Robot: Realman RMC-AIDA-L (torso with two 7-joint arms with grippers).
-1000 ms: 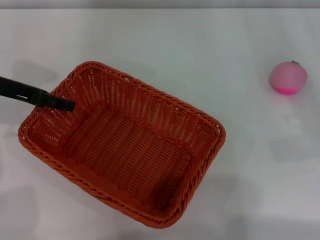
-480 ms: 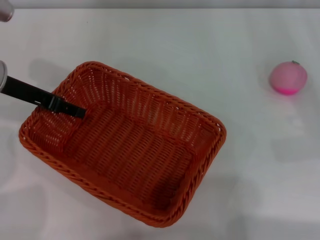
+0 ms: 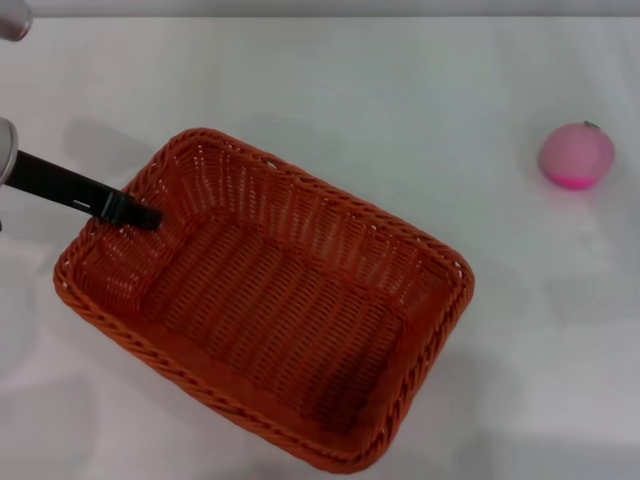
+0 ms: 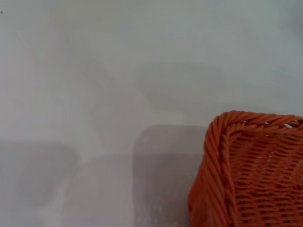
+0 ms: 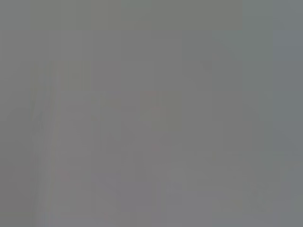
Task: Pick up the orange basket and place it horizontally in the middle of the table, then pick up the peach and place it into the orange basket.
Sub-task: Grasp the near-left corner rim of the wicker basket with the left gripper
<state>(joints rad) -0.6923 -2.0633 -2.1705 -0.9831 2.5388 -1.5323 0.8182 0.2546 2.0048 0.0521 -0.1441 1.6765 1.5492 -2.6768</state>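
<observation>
The orange basket (image 3: 270, 300) lies at an angle on the white table (image 3: 400, 90), left of centre in the head view. My left gripper (image 3: 140, 214) reaches in from the left, and one black finger (image 3: 110, 203) crosses the basket's left rim and lies against the inside of that wall. The other finger is hidden behind the wall. In the left wrist view one corner of the basket (image 4: 251, 175) shows. The pink peach (image 3: 576, 155) rests alone at the far right. My right gripper is out of view, and the right wrist view is plain grey.
White tabletop (image 4: 94, 71) surrounds the basket. The table's far edge (image 3: 320, 16) runs along the top of the head view. A grey part of my left arm (image 3: 8, 20) shows in the top-left corner.
The basket has shifted right and toward me together with the left gripper's finger at its rim. The peach has stayed put.
</observation>
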